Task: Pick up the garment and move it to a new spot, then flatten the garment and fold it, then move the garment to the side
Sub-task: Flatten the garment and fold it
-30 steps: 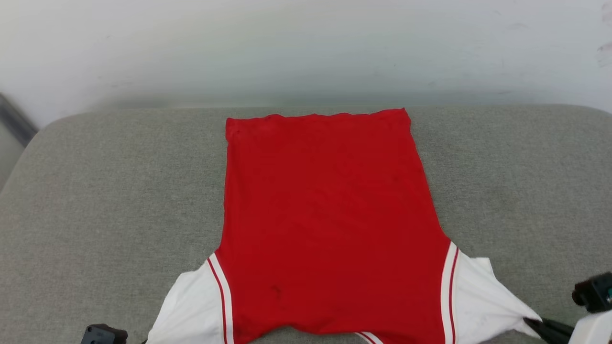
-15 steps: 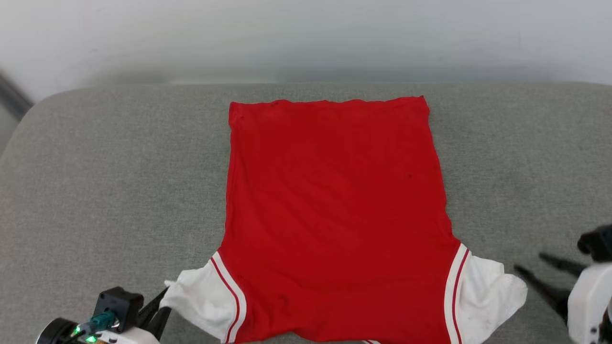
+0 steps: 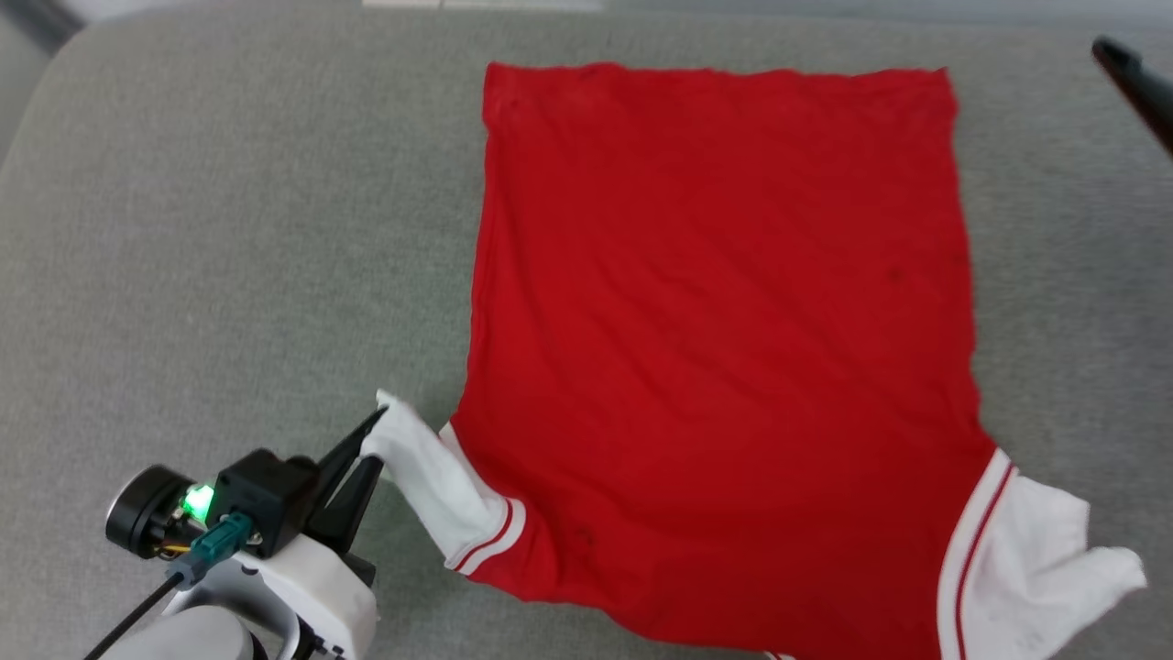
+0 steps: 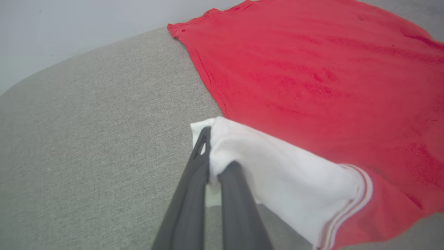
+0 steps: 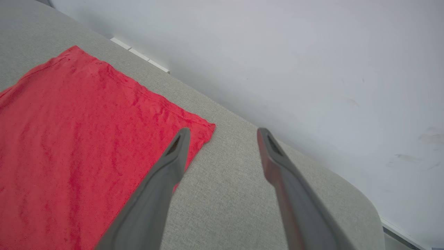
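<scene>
The garment [image 3: 724,321] lies spread flat, plain red side up, on a grey cushion, with its hem at the far end. My left gripper [image 3: 374,438] is shut on the tip of the white left sleeve [image 3: 431,486] and holds it raised off the cushion. In the left wrist view the gripper [image 4: 216,152] pinches that sleeve [image 4: 277,173]. The white right sleeve [image 3: 1045,559] lies loose at the near right. My right gripper [image 5: 223,133] is open and holds nothing, above the garment's far right hem corner [image 5: 204,128]. One dark finger [image 3: 1132,73] shows at the head view's upper right.
The grey cushion [image 3: 229,229] reaches well to the left and right of the garment. Its far edge meets a pale wall [image 5: 312,52]. Its rounded left corner [image 3: 55,82] shows at the upper left.
The head camera has tilted down. My right gripper opened, let go of the right sleeve and moved up to the far right corner. My left gripper carried the left sleeve inward and higher.
</scene>
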